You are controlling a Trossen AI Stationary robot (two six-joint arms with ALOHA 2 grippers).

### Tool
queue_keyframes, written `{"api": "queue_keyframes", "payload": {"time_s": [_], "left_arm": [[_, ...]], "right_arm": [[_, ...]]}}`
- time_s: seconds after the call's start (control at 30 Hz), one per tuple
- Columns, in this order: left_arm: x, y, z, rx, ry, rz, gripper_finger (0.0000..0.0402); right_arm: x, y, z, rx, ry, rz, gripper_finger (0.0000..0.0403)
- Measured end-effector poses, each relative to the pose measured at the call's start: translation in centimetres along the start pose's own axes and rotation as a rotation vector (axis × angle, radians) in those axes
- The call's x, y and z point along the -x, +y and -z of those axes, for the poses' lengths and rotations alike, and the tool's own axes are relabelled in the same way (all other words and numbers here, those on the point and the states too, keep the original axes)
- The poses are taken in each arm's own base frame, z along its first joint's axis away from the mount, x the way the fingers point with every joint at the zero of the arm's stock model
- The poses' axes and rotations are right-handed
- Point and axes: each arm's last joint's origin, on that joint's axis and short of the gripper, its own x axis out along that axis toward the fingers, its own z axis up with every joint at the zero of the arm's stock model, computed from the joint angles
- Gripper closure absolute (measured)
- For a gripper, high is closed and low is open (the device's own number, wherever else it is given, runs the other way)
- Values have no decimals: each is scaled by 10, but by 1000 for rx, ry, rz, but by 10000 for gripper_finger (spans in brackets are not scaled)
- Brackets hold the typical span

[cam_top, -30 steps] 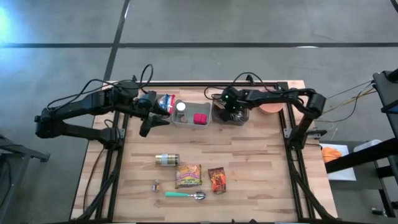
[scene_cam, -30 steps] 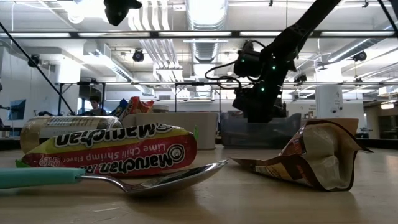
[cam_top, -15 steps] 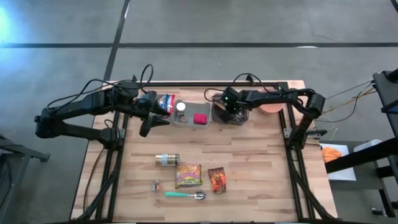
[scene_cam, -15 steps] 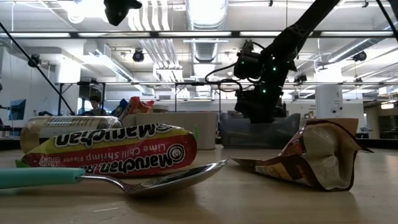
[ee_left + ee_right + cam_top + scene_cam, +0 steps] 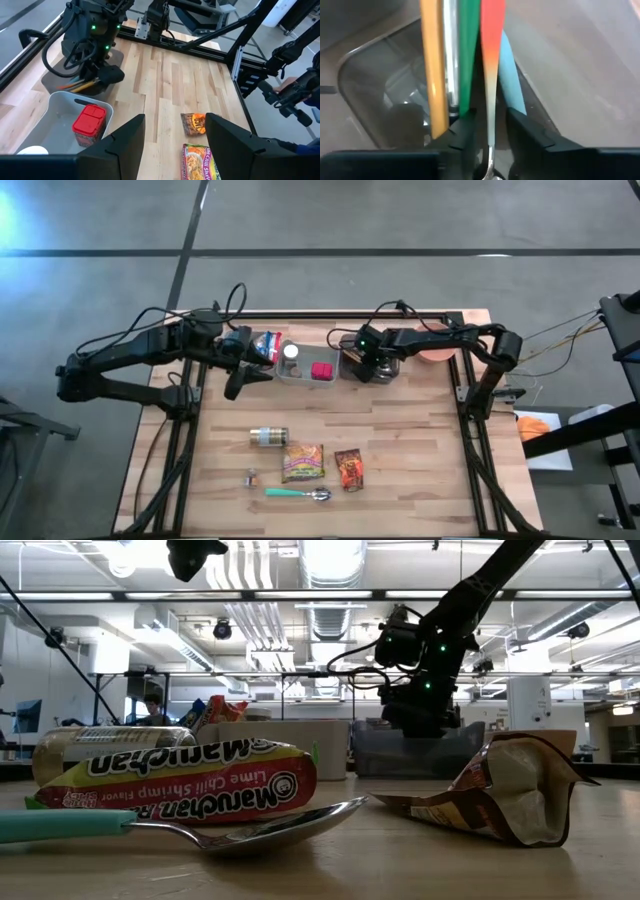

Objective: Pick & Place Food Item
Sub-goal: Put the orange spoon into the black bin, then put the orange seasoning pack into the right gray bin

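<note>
The right gripper (image 5: 490, 124) is hovering in the clear utensil bin (image 5: 367, 85), fingers narrowly parted around a red-handled utensil (image 5: 491, 55), with the Maruchan ramen packet (image 5: 302, 463) lying well apart from it and the left gripper (image 5: 241, 379) waiting half open.

Table (image 5: 420, 440) (wooden): jar (image 5: 268, 437), packets (image 5: 303, 463), spoon (image 5: 298, 494).

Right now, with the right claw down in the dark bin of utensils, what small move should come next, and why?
Probably lift the right claw straight up out of the bin. The red-handled utensil lies in the bin beside the other handles, and the jaws stand slightly clear of it on both sides, so it looks released.
</note>
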Motion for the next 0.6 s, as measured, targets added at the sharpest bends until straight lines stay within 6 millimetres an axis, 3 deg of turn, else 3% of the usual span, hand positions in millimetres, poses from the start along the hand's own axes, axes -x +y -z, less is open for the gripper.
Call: {"api": "queue_keyframes", "payload": {"time_s": [0.27, 0.6], "left_arm": [[0, 0, 3, 9, 27, -3, 192], [0, 0, 4, 13, 42, -5, 192]], "right_arm": [[5, 0, -1, -6, -11, -12, 204], [15, -1, 0, -42, -7, -16, 174]]}}
